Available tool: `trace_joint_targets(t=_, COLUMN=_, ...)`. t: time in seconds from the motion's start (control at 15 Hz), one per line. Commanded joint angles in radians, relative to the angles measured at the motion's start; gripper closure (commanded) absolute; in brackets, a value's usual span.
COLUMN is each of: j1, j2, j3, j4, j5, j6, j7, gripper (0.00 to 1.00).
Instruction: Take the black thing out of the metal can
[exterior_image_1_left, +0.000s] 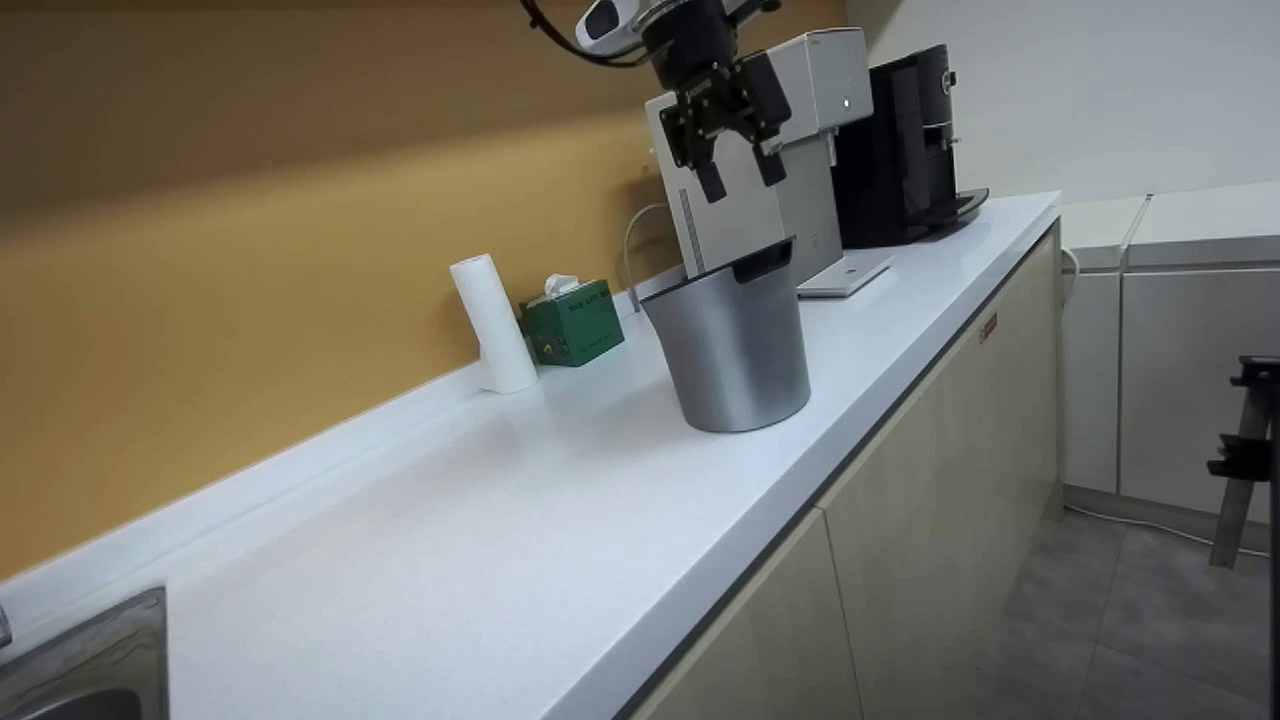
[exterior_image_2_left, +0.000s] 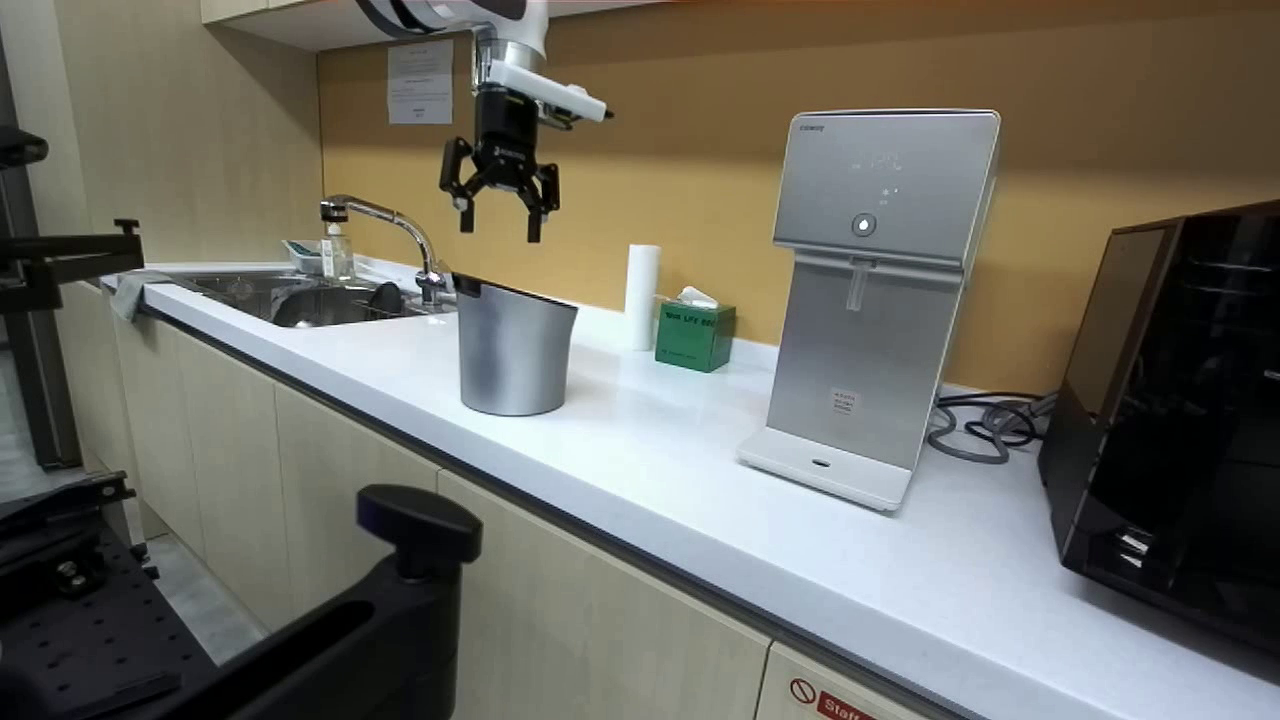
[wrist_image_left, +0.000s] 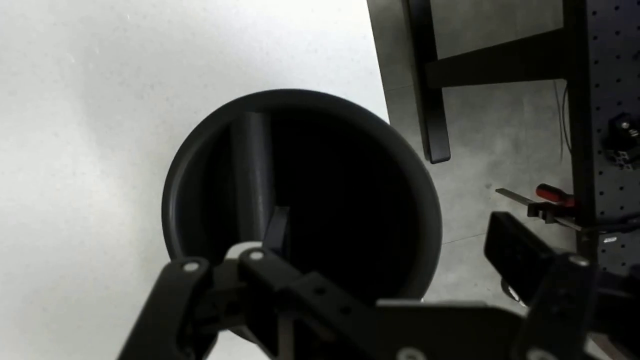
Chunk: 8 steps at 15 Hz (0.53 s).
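On the white counter (exterior_image_2_left: 650, 445) in front of me the grey metal can (exterior_image_2_left: 515, 350) stands upright, and the black thing (wrist_image_left: 340, 165) sits inside it, a dark edge showing along the can's top in both exterior views. The pincer (exterior_image_2_left: 500, 226) hangs above the can, apart from it, released, its jaws spread and pointing down. In the wrist view a dark bar (wrist_image_left: 252, 175) runs down the left of the black hollow; whether it's part of it, I can't tell. In an exterior view a white paper roll (exterior_image_2_left: 642, 300) and a green tissue box (exterior_image_2_left: 694, 337) stand farther back, right of the can; nearer and farther right are a silver dispenser (exterior_image_2_left: 870, 310) and a glossy black machine (exterior_image_2_left: 1190, 420).
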Motion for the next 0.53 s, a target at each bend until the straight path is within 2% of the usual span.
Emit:
trace_joint_targets(t=0.0, j1=-0.006, j2=0.027, j3=0.010, j4=0.006, j5=-0.008, j6=0.017, j7=-0.049, gripper=0.00)
trace_joint_targets(t=0.47, j1=-0.019, j2=0.092, j3=0.017, j4=0.006, j5=0.023, j6=0.172, j7=-0.257, gripper=0.00)
